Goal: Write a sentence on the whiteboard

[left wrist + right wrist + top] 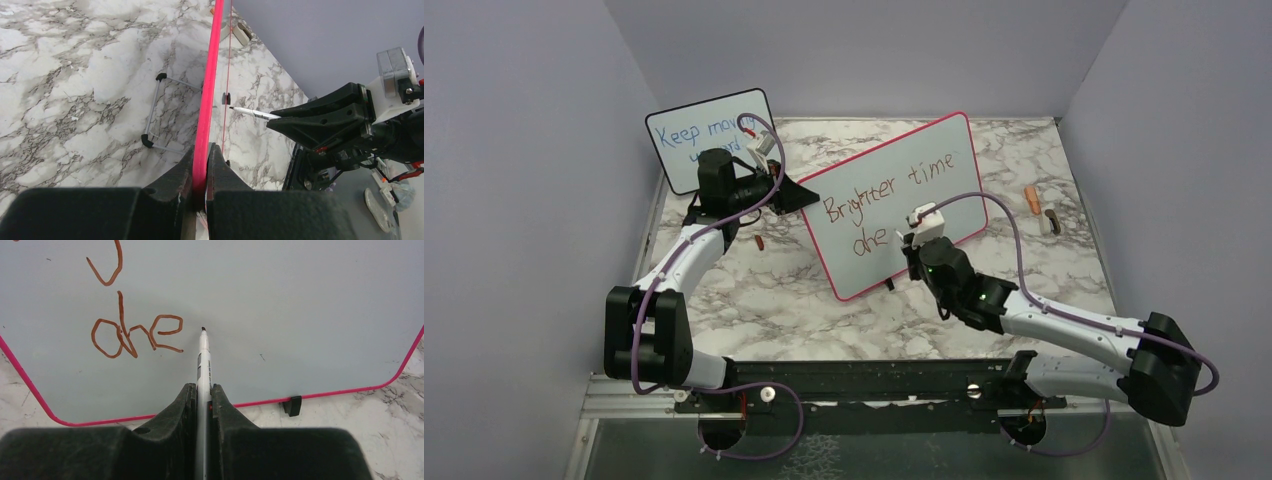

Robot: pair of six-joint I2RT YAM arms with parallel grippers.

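The left gripper (202,150) is pinched tight on the pink edge of the whiteboard (213,60), which runs edge-on straight out from its fingers. The right gripper (202,388) clamps a marker (203,352) pointing forward from between its jaws. The tip is at the board just right of the sentence (135,335), which reads "Brighter time ahe"; whether the tip touches, I cannot tell

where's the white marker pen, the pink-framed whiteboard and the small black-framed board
white marker pen (204,362): right wrist view, barrel
pink-framed whiteboard (310,305): right wrist view, bare surface
small black-framed board (674,172): top external view, bare lower-left area
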